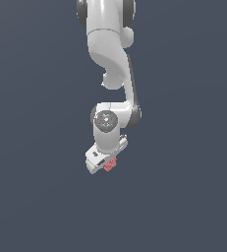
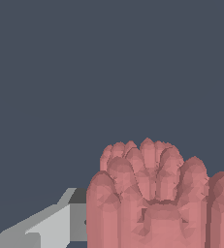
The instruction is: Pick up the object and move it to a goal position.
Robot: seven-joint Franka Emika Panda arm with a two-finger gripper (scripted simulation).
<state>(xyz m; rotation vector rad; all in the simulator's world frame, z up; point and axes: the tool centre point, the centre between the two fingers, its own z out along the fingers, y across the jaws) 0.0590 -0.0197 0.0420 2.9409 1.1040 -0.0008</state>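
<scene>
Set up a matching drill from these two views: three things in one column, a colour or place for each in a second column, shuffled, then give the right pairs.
Things:
1. lump
2. arm
3. gripper
4. background

Descriptions:
A. plain dark blue-grey, all around
B. pinkish-red and bumpy
C. white, coming down from the top of the exterior view
D. white, at the low end of the arm, with the lump against it

Pairs: 1-B, 2-C, 3-D, 4-A

A glossy white jointed robot arm [image 1: 110,59] with dark grey joints; a small pinkish-red bumpy lump [image 1: 110,164] (ridged, matte); plain slate-blue background.
</scene>
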